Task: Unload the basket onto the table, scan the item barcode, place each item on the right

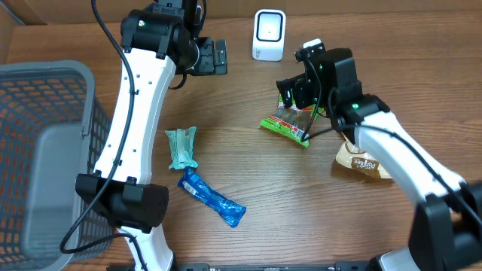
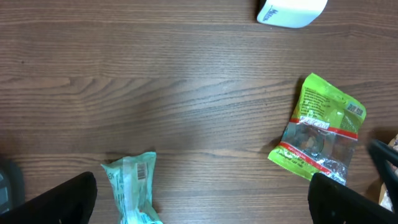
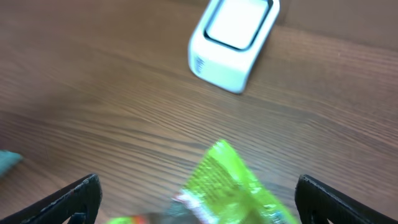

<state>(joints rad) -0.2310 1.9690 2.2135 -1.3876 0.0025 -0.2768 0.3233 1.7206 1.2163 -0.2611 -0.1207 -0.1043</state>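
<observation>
Green packet point(image 2: 318, 127) lies near scanner point(image 1: 269, 35), under wide-spread right gripper point(image 3: 198, 186).

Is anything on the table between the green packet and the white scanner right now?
Nothing visible. Only bare table lies between the green packet and the white scanner, in both the right wrist and overhead views. The right gripper hangs open above the green packet.

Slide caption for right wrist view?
Open right gripper over the green snack packet, white scanner ahead on the wooden table.
</observation>
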